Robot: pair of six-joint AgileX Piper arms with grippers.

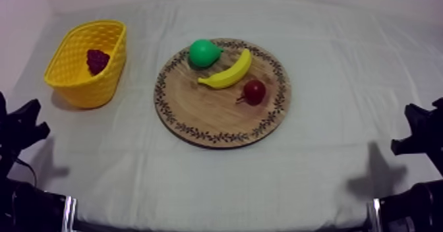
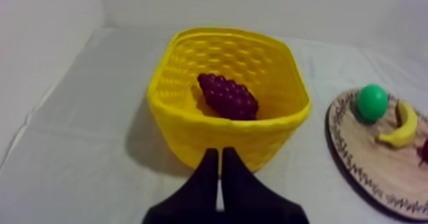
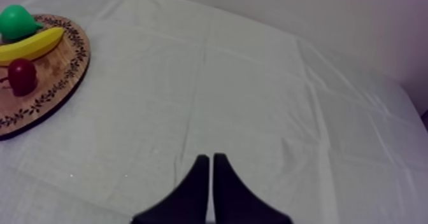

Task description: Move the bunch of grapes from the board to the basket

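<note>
Knobbly dark-purple grapes [image 1: 97, 60] inside woven yellow basket [image 1: 99, 89], far left corner of table [image 1: 217, 175]. Round wooden board [image 1: 211, 113], patterned rim, mid-table. Black left gripper [image 2: 220, 151], right gripper [image 3: 211, 156]: each pressed together into narrow wedge, empty.

You're looking at a table [image 1: 224, 195] covered edge to edge by a grey-white cloth [image 3: 255, 99], which lies flat and shows faint fold lines crossing it both ways. Two things rest directly on the cloth. The yellow basket [image 1: 79, 83] stands upright near the far left corner. The round wooden board [image 1: 217, 119] with its patterned rim lies flat about mid-table, a little nearer the far edge. A strip of cloth separates it from the basket.
</note>
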